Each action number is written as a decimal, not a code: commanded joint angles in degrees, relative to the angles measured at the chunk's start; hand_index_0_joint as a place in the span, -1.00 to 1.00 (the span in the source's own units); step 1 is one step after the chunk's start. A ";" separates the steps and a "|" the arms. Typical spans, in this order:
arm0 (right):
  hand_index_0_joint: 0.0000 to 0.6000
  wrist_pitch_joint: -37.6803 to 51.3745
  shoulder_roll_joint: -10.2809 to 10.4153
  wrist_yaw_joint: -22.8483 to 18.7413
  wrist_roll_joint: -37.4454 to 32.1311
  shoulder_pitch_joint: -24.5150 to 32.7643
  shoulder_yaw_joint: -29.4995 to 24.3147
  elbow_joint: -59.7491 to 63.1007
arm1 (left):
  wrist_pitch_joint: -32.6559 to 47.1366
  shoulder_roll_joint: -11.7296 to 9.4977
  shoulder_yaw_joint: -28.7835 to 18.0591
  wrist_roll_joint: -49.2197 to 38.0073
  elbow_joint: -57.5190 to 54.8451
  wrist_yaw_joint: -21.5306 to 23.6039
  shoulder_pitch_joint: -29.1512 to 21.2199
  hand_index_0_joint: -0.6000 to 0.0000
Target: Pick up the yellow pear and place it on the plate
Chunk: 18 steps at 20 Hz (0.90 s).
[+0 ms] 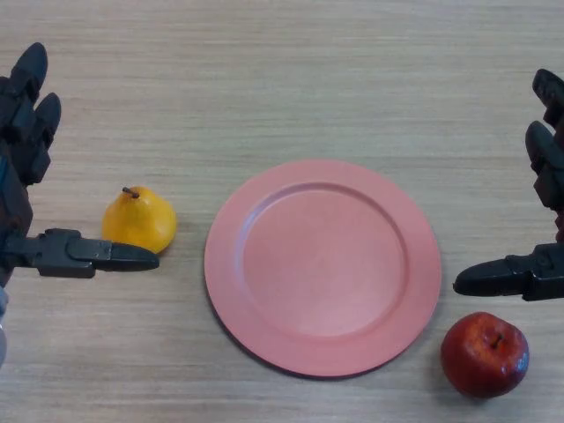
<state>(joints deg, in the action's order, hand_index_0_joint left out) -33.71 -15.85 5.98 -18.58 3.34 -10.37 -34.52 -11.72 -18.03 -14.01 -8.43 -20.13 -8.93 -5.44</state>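
Note:
A yellow pear [138, 219] with a short brown stem lies on the wooden table, just left of a round pink plate [322, 265]. My left hand [26, 159] is at the left edge, open, its thumb [97, 255] stretched out just below the pear and its fingers raised above and to the left of it. The pear sits between thumb and fingers, not held. My right hand [546, 220] is open at the right edge, its thumb [507, 277] pointing toward the plate's right rim. The plate has nothing on it.
A red apple [485, 354] lies at the lower right, below my right thumb and right of the plate. The wooden table [282, 79] stretches across the whole view.

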 commanded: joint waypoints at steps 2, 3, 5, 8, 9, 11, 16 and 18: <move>-1.00 6.93 -1.73 -0.95 -0.38 2.74 -2.38 -2.07 | 6.81 -2.62 -2.34 -2.17 -2.94 0.90 -2.17 1.00; -1.00 6.54 -1.70 -0.78 -0.78 2.56 -2.57 -2.12 | 7.22 -2.67 -2.16 -1.84 -2.50 0.98 -2.35 1.00; -1.00 6.54 -1.68 -0.87 -1.25 2.48 -2.93 -1.87 | 7.09 -2.63 -2.02 -1.90 -2.25 0.51 -2.22 1.00; -1.00 7.68 -1.95 -0.78 -0.86 2.69 -2.90 -0.90 | 8.99 -2.85 -1.94 -2.25 0.66 -0.42 -2.89 1.00; -1.00 8.20 -1.69 -0.72 -0.88 2.35 -2.75 -0.59 | 10.57 -3.41 -2.02 -1.14 2.59 -0.67 -3.38 1.00; -1.00 8.91 -1.49 -1.05 -1.13 2.06 -2.81 -0.26 | 14.81 -3.84 -2.30 -0.72 7.19 -0.33 -4.26 1.00; -1.00 10.36 -1.52 -1.45 0.35 2.40 -2.09 0.89 | 25.41 -5.45 -0.82 0.43 23.43 -0.16 -7.72 1.00; -1.00 10.41 -1.35 -1.09 1.46 1.97 -1.61 0.94 | 28.32 -5.91 0.42 1.00 30.66 -0.42 -9.76 1.00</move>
<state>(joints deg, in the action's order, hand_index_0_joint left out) -32.82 -15.78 5.32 -18.47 3.80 -10.17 -30.63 8.22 -20.33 -10.85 -7.55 14.31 -9.42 -12.48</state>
